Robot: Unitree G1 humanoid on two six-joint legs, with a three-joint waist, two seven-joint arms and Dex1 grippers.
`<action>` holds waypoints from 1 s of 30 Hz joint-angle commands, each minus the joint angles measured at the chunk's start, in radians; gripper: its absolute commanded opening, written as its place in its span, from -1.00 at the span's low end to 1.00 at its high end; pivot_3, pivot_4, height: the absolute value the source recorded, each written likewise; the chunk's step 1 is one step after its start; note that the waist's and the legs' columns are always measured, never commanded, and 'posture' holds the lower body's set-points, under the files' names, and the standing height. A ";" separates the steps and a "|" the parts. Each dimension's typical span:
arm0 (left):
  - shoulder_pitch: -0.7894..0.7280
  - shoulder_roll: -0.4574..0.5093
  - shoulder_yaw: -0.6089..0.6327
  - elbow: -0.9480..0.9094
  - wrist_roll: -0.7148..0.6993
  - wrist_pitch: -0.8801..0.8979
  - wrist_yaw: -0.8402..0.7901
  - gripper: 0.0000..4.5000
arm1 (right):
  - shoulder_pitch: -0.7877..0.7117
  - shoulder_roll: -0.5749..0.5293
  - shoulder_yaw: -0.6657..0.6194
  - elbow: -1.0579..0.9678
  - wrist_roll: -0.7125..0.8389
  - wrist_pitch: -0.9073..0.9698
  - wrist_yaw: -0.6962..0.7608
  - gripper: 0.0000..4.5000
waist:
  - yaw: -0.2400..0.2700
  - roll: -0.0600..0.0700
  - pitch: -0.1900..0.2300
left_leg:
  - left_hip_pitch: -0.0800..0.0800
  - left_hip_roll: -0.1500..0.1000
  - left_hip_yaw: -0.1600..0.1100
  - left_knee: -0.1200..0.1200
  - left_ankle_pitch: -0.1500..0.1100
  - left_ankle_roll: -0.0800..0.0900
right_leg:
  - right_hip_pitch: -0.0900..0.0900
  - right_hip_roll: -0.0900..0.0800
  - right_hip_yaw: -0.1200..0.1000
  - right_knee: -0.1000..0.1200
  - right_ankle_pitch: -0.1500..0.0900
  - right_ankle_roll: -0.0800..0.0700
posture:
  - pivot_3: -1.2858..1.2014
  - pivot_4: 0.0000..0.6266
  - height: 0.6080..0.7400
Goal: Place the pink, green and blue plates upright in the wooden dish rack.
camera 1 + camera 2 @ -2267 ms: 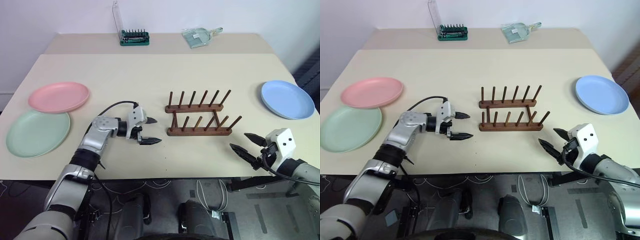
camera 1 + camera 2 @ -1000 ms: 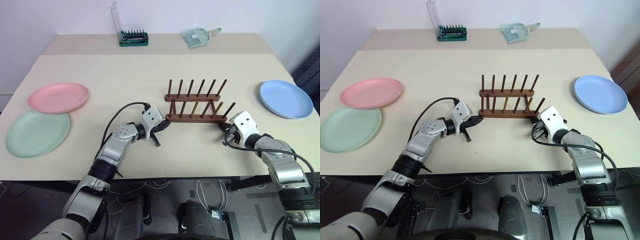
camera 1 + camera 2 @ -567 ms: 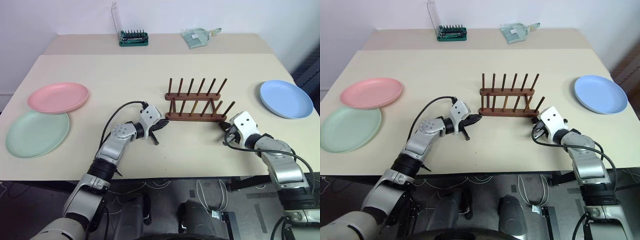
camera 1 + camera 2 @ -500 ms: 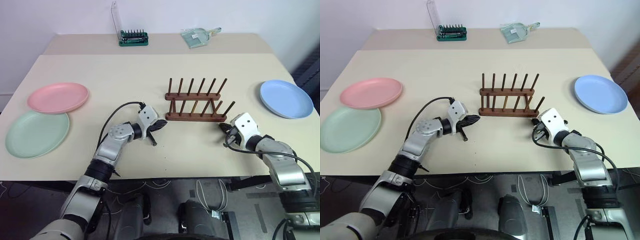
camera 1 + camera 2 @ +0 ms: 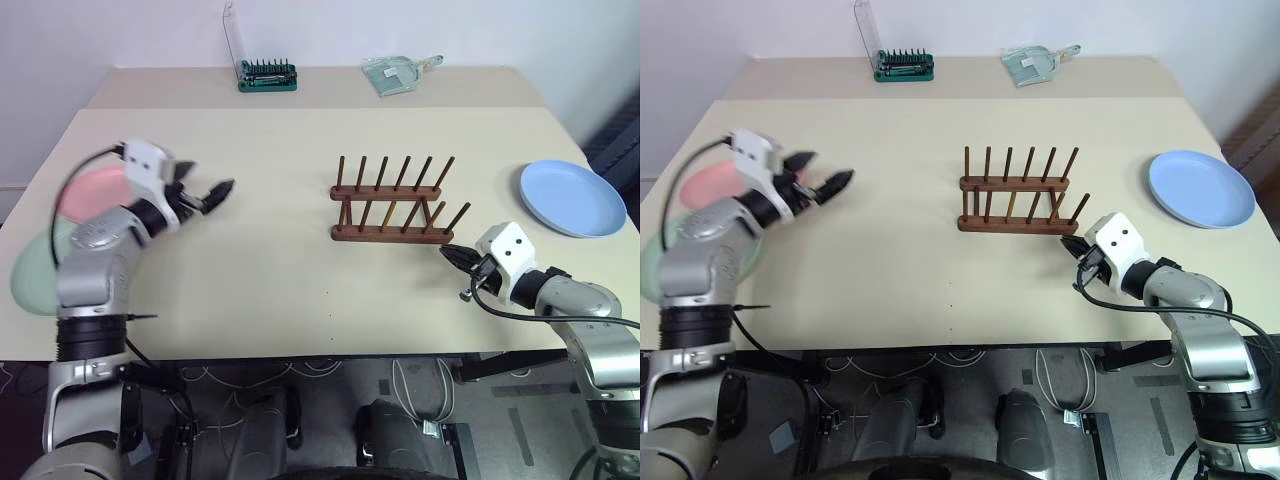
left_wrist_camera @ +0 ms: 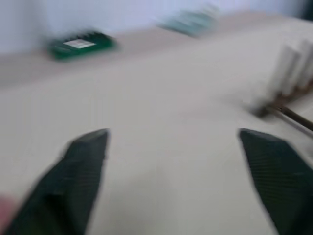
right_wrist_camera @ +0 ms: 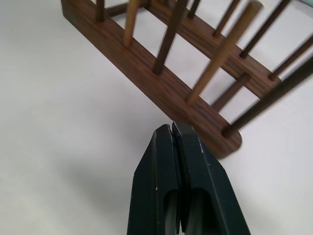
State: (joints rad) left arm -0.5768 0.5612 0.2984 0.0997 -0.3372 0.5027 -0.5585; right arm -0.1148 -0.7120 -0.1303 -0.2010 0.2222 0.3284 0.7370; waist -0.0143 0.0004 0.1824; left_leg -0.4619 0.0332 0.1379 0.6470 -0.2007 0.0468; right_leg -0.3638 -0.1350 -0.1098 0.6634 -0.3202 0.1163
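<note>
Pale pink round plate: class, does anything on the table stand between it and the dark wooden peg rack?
Nothing visible does. Bare tabletop lies between the pale pink round plate and the dark wooden peg rack; the left gripper hovers above that stretch.

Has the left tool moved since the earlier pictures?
Yes. The left tool has swung away from the wooden dish rack toward the pink plate, opening.

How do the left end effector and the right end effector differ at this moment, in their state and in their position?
The left end effector is open, its fingers spread apart; the right end effector is shut, its fingers pressed together. The left end effector is raised near the pink plate, far from the wooden dish rack; the right end effector sits low beside the rack's right end, apart from it. Both hold nothing.
</note>
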 commanded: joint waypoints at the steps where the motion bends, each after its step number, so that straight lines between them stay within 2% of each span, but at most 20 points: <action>1: -0.063 0.021 0.102 -0.013 0.074 0.101 0.281 0.98 | -0.047 0.004 0.007 0.014 0.016 -0.017 0.023 -1.00 | 0.001 0.000 0.000 | 0.000 0.000 0.000 0.000 0.000 0.000 | 0.000 0.000 0.000 0.000 0.000 0.000 | 0.03 -0.52 0.94; 3: -0.081 0.043 0.108 0.002 0.159 0.117 0.417 0.98 | -0.065 0.006 0.016 0.031 0.014 -0.022 0.032 -1.00 | -0.001 -0.001 0.001 | 0.000 0.000 0.000 0.000 0.000 0.000 | 0.000 0.000 0.000 0.000 0.000 0.000 | 0.03 -0.52 0.94; 6: -0.149 0.047 0.243 0.049 0.146 0.234 0.592 0.98 | -0.096 0.008 0.034 0.067 0.008 -0.035 0.051 -1.00 | 0.000 -0.002 0.001 | 0.000 0.000 0.000 0.000 0.000 0.000 | 0.000 0.001 0.000 0.000 0.000 0.000 | 0.03 -0.52 0.94; 8: -0.167 0.061 0.286 0.065 0.150 0.304 0.657 0.98 | -0.113 0.007 0.041 0.081 0.009 -0.042 0.065 -1.00 | 0.000 -0.003 0.002 | 0.000 0.000 0.000 0.000 0.000 0.000 | 0.000 0.001 0.000 0.000 0.000 0.001 | 0.03 -0.52 0.94; 14: -0.115 0.083 0.302 0.043 0.161 0.446 0.699 0.98 | -0.104 0.002 0.026 -0.012 0.111 0.020 0.140 -1.00 | 0.003 -0.004 0.002 | 0.000 0.000 0.000 0.000 0.001 -0.001 | 0.000 0.000 0.000 0.000 -0.001 0.001 | 0.03 -0.52 0.94; 19: -0.112 0.046 0.337 0.044 0.127 0.541 0.711 0.98 | -0.082 0.001 0.044 -0.099 0.160 0.059 0.168 -1.00 | 0.003 -0.009 0.002 | 0.000 0.000 0.000 0.000 0.000 -0.001 | 0.000 0.000 0.000 0.000 -0.001 0.001 | 0.03 -0.52 0.94; 23: -0.152 0.003 0.416 0.071 0.087 0.589 0.741 0.98 | -0.095 0.015 0.062 -0.098 0.147 0.057 0.150 -1.00 | 0.002 -0.010 0.002 | 0.000 0.000 0.000 0.000 0.001 -0.002 | -0.001 0.000 0.000 0.001 -0.001 0.001 | 0.03 -0.52 0.94; 27: -0.167 -0.011 0.434 0.100 0.078 0.578 0.758 0.98 | -0.091 0.018 0.070 -0.084 0.139 0.045 0.142 -1.00 | 0.001 -0.012 0.003 | 0.000 0.000 0.000 -0.001 0.001 -0.002 | -0.001 0.000 0.000 0.001 -0.001 0.001 | 0.03 -0.52 0.94; 30: -0.172 -0.014 0.436 0.110 0.074 0.553 0.764 0.58 | -0.088 0.022 0.071 -0.084 0.138 0.041 0.138 -1.00 | 0.001 -0.013 0.003 | 0.000 0.000 0.000 -0.001 0.001 -0.002 | -0.001 0.000 0.000 0.001 -0.001 0.001 | 0.03 -0.52 0.94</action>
State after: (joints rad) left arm -0.7229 0.5403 0.7232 0.2220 -0.2534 1.0791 0.1988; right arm -0.1987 -0.6957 -0.0527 -0.2702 0.3570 0.3864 0.8797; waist -0.0136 -0.0121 0.1854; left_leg -0.4621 0.0329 0.1378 0.6463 -0.1996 0.0445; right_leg -0.3648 -0.1346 -0.1096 0.6647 -0.3209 0.1172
